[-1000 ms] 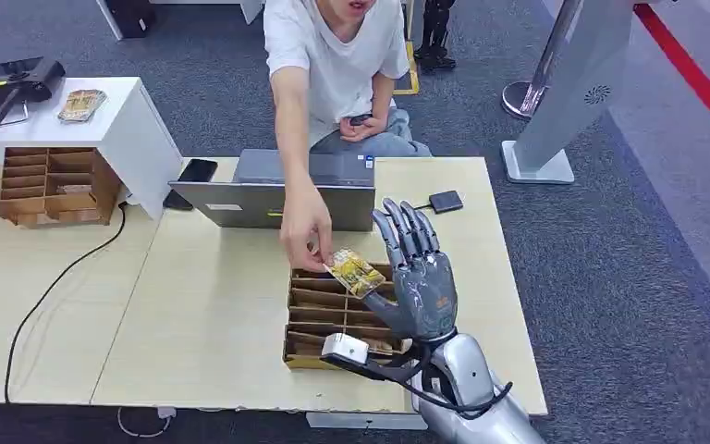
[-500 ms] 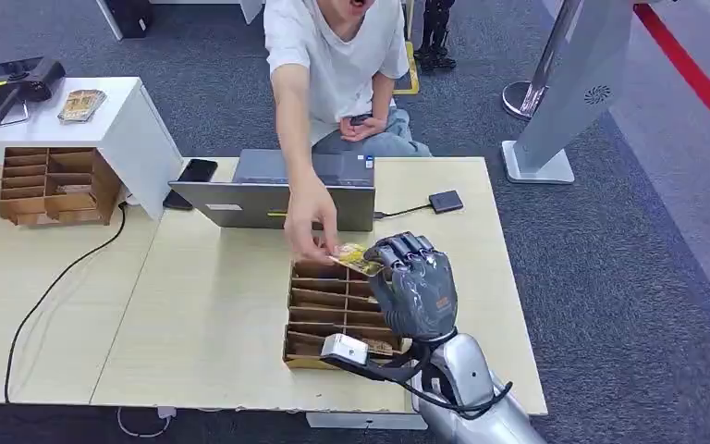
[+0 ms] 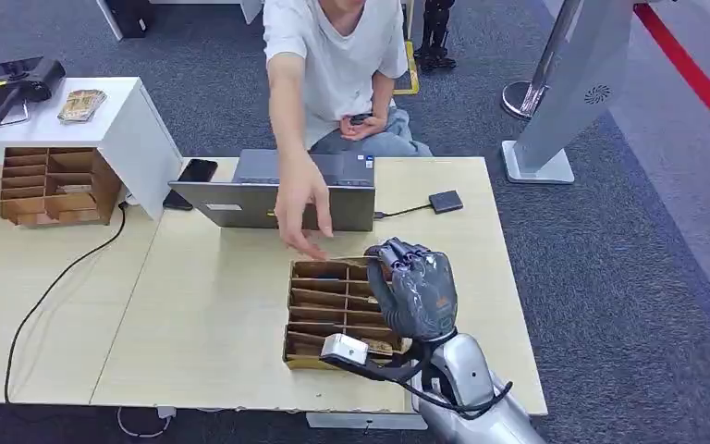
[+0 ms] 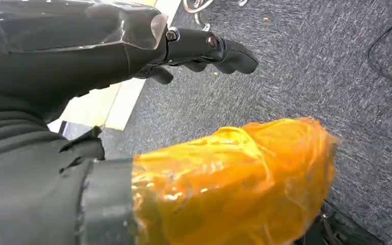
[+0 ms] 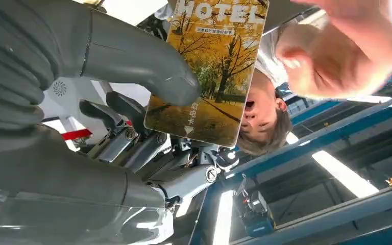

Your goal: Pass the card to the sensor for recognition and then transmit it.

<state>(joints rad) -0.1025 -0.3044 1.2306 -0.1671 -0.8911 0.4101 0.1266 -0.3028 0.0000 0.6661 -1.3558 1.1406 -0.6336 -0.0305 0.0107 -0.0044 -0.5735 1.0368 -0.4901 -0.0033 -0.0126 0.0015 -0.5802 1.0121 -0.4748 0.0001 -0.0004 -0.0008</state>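
**Card Held in the Right Robot Hand, Sensor Yet to Be Reached**

While the person's hand [image 3: 301, 205] hovers just beyond the fingertips, apparently released, the card [image 5: 209, 71] is gripped by the right robot hand [image 3: 413, 289], whose fingers are curled closed around it. In the right wrist view the card is seen pinned under the thick grey thumb [image 5: 138, 64] against the darker fingers, with most of its length projecting clear of the grip. Its long axis is judged to run outward from the palm, away from the wrist. In the head view only a thin edge of the card is seen at the fingertips.

A flat, stiff, glossy rectangle is presented: an autumn tree scene in yellow and orange, with "HOTEL" printed at the far end. A slippery surface is suggested by the sheen, so a firm pinch is called for.

Directly beneath the right robot hand a brown cardboard sorter [image 3: 325, 301] with slotted compartments is set on the pale worktop [image 3: 213, 324]. Beyond the fingertips, a grey laptop [image 3: 268, 190] is placed, and a small dark square device [image 3: 446, 201] on a cable lies farther out and slightly to the right; this may be the sensor, though that cannot be confirmed.

The left robot hand [image 4: 204, 48] is seen hanging over grey carpet, fingers loosely bent with nothing held. The right robot hand is plainly the nearer one.
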